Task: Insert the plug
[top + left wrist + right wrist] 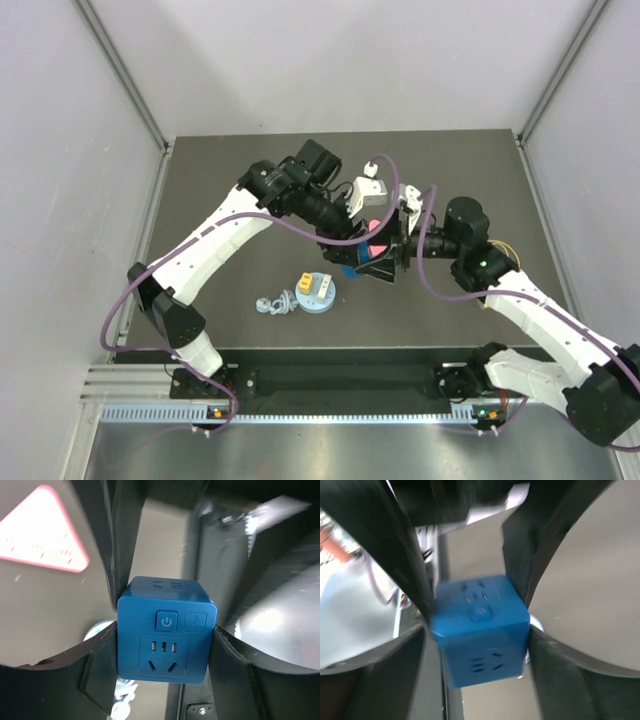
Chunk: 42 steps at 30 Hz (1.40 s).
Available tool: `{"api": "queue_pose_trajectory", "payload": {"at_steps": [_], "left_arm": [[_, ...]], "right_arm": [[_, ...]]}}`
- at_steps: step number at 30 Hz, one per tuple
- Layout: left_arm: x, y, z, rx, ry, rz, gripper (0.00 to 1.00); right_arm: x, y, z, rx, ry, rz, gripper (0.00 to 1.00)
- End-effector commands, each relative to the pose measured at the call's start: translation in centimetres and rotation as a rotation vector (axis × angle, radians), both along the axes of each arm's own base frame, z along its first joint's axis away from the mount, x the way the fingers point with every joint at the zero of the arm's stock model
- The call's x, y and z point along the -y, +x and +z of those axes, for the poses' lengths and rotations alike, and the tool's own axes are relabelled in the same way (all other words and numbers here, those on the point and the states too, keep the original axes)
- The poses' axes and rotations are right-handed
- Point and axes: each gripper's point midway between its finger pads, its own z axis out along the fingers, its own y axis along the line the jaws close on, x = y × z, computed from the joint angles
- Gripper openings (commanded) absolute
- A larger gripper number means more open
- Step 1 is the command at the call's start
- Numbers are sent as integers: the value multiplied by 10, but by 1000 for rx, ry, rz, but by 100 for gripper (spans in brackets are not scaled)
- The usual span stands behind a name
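A blue cube socket (166, 605) sits between the pads of my left gripper (166, 660), which is shut on its two sides; the face with the power button and the socket holes points at the camera. In the top view both grippers meet above the table's middle, the left gripper (348, 252) and the right gripper (386, 262), with a bit of the blue cube (347, 270) showing. My right gripper (477, 667) is open, with a finger on each side of the cube (482, 650), which is blurred there. A light-blue round plug piece (316, 291) with a coiled cable (274, 304) lies on the table.
A pink-edged triangular socket block lies on the table well below the cube. The dark table (220, 200) is walled by white panels on three sides. A metal rail (300, 395) runs along the near edge by the arm bases.
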Motion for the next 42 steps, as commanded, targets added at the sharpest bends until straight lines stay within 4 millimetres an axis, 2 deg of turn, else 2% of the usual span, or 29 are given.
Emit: {"api": "queue_pose_trajectory", "payload": {"at_steps": [1, 4, 6, 7, 8, 9, 10, 11, 14, 18, 19, 21, 22, 25, 29, 31, 33, 35, 36, 37, 40, 42], "left_arm": [[-1, 31, -9, 110, 24, 102, 0], [-3, 47, -18, 174, 48, 155, 0], [-3, 63, -16, 264, 23, 192, 0], [-4, 70, -14, 303, 11, 212, 0], [-2, 81, -8, 369, -36, 239, 0], [-2, 87, -6, 401, -61, 238, 0], [-6, 93, -12, 408, -77, 250, 0], [0, 97, 1, 445, -150, 237, 0], [5, 103, -4, 462, -224, 165, 0], [9, 113, -21, 449, -247, 76, 0], [12, 116, -21, 447, -263, 62, 0], [15, 123, -29, 437, -285, 31, 0], [18, 127, -29, 430, -320, 8, 0], [23, 138, -28, 442, -360, -13, 0], [35, 153, -46, 425, -370, -36, 0], [41, 157, -52, 416, -381, -43, 0], [49, 164, -62, 395, -406, -39, 0], [54, 165, -73, 374, -423, -57, 0], [57, 170, -71, 393, -440, -50, 0], [59, 174, -78, 389, -434, -44, 0], [61, 186, -82, 434, -429, -19, 0], [62, 190, -95, 418, -403, -20, 0]], "right_arm": [[16, 16, 69, 113, 106, -188, 87], [34, 24, 76, 35, 142, -330, 94], [45, 31, 79, -28, 156, -416, 94], [49, 35, 68, -106, 123, -459, 94], [57, 43, 73, -144, 136, -519, 94], [61, 47, 69, -178, 125, -552, 94], [66, 54, 61, -241, 116, -607, 93], [74, 61, 56, -273, 114, -658, 93], [93, 78, 29, -370, 115, -775, 93], [112, 101, -22, -494, 53, -833, 91], [112, 99, -36, -543, 40, -810, 91], [124, 108, -45, -573, 54, -827, 89], [126, 109, -56, -606, 45, -826, 88], [138, 120, -70, -628, 18, -885, 87], [156, 136, -98, -682, -34, -995, 79], [159, 142, -115, -725, -49, -1014, 73], [159, 148, -121, -736, -46, -1012, 70], [159, 154, -132, -757, -53, -1014, 59], [159, 156, -140, -775, -61, -1019, 47], [159, 157, -144, -787, -62, -1021, 44], [158, 159, -155, -810, -76, -1010, 42], [158, 159, -162, -820, -93, -1007, 43]]}}
